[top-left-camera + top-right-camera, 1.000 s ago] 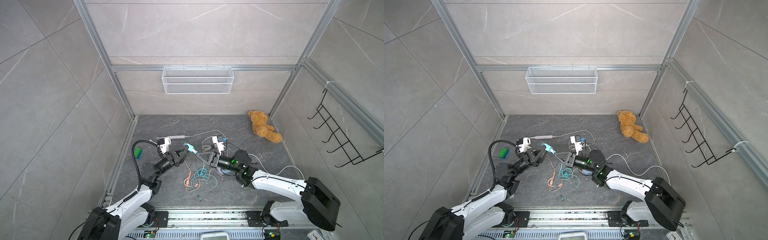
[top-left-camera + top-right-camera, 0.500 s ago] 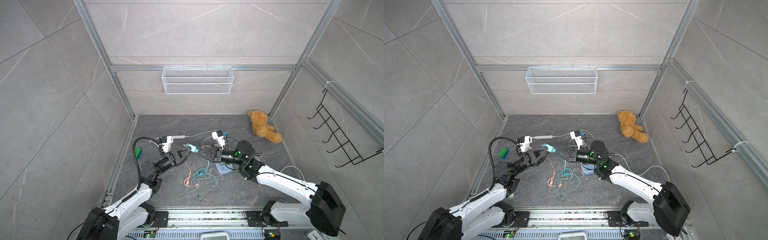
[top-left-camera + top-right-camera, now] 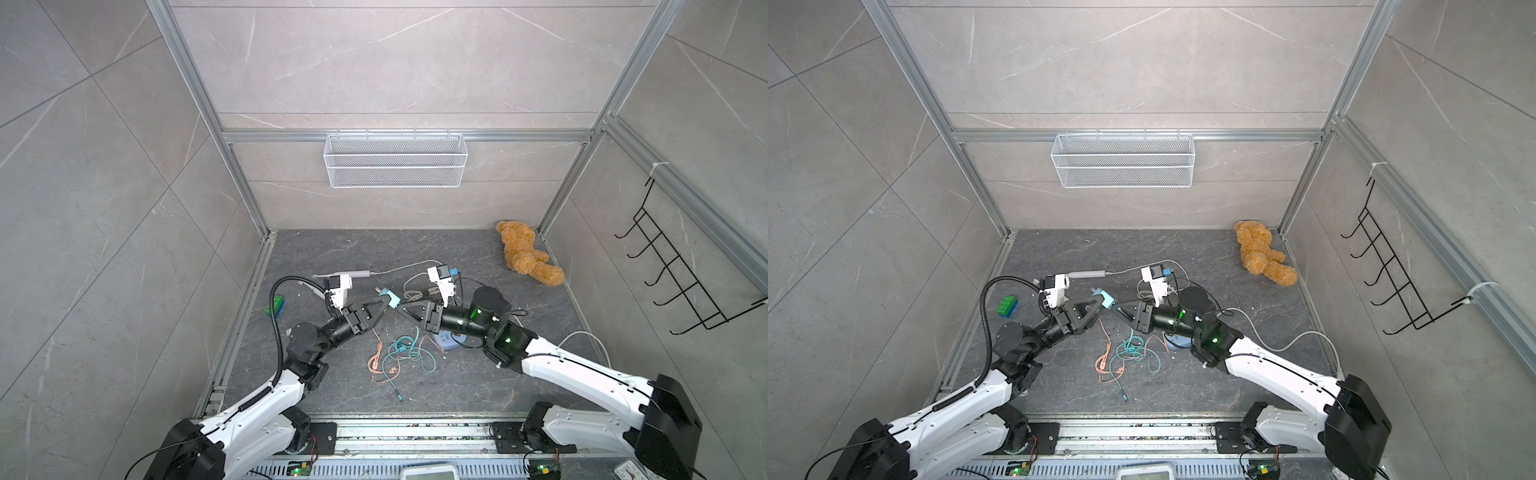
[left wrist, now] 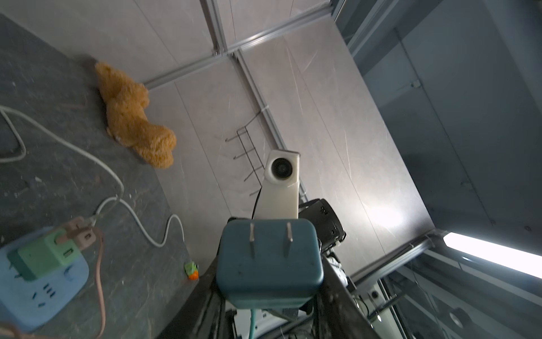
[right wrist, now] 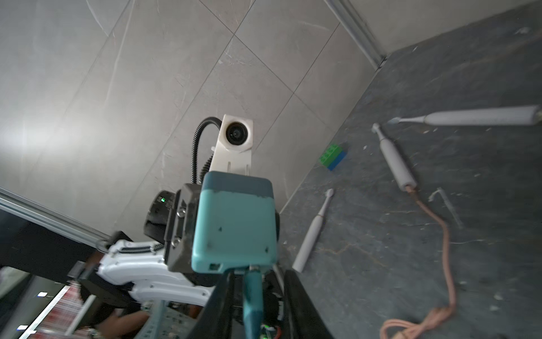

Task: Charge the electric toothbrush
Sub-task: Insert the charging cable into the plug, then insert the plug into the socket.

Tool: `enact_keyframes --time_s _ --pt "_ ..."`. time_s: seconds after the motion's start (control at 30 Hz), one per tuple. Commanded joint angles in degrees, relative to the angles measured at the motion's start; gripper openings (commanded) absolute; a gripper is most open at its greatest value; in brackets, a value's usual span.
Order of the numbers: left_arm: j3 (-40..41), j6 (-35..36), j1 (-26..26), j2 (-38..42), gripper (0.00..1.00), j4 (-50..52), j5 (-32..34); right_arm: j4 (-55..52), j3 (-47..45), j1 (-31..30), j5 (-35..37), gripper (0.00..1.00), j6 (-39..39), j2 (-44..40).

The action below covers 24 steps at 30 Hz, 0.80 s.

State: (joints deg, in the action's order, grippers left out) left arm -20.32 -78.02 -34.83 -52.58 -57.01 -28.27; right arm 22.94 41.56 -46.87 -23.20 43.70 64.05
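Item: teal plastic charger block (image 4: 269,258), rounded corners, two flat metal prongs, pinched in midair by my left gripper (image 3: 382,305). My right gripper (image 3: 402,311): jaws apart, flanking the block's teal cable plug (image 5: 252,296). A slim white toothbrush (image 5: 311,234) lies flat on the veined slate floor (image 5: 440,264), well apart from the block.

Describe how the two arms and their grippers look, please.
The left arm and right arm have white shells and black joints. The left gripper and right gripper have black triangular fingers, each with a white camera mount. A black ribbed hose loops along the left arm; green lights glow on the right.
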Motion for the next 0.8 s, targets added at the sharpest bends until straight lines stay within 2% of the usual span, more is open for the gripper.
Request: enact_keyframes --time_s 0.0,0.1,0.27,0.37,0.53,0.77 --pt "-1.0 -0.3 -0.8 4.4 0.0 7.3 3.8 -4.4 -4.1 -1.0 10.6 0.47 -15.8 -4.5" --pt "-0.7 -2.0 -0.7 6.3 0.0 11.7 7.9 -1.1 -5.8 -5.3 16.2 0.55 -24.1 -4.1" --pt "-1.1 -6.0 -0.6 6.9 0.0 18.9 10.0 4.6 -6.6 -12.7 26.4 0.6 -38.0 -0.7" --pt "-0.1 -7.1 -0.6 7.0 0.0 19.0 10.1 9.1 -6.5 -13.6 30.0 0.61 -39.0 2.3" --pt "1.2 -8.4 -0.7 6.3 0.0 15.2 10.2 15.2 -5.1 -13.7 32.0 0.6 -40.0 7.9" --pt "2.6 -11.1 -0.8 3.7 0.0 9.6 10.3 25.6 -5.0 -13.8 32.5 0.58 -42.0 12.3"
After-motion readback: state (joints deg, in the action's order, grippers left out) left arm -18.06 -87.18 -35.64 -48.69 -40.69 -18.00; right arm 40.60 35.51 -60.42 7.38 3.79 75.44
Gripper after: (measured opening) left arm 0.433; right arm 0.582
